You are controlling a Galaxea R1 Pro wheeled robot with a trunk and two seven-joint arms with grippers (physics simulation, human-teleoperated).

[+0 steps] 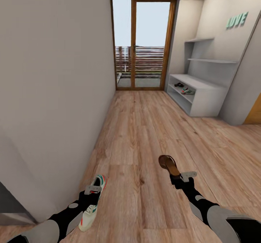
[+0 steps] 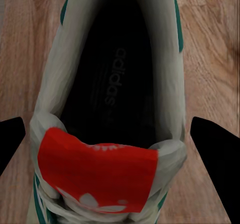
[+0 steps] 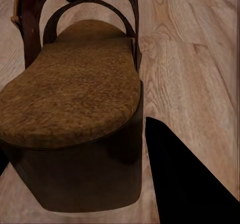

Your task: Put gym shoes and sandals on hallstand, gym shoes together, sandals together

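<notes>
The robot is standing partway down the corridor, facing the hallstand (image 1: 208,98) ahead on its right, where one sneaker (image 1: 188,90) and one sandal (image 1: 179,85) are already sitting. Its left gripper (image 1: 92,192) is clamping the other gym shoe (image 2: 110,108) by the collar, and its right gripper (image 1: 183,177) is pinching the second sandal (image 3: 75,98) at the heel, both carried clear of the floor (image 1: 145,127) so each can join its mate.

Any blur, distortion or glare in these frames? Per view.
Head view: wide-angle bend in the walls, bright washed-out glass door, the shoes on the hallstand small and soft. Left wrist view: gym shoe very close, edges soft, its inside nearly black, fingers plain black shapes. Right wrist view: sandal close, grainy insole, no glare.
</notes>
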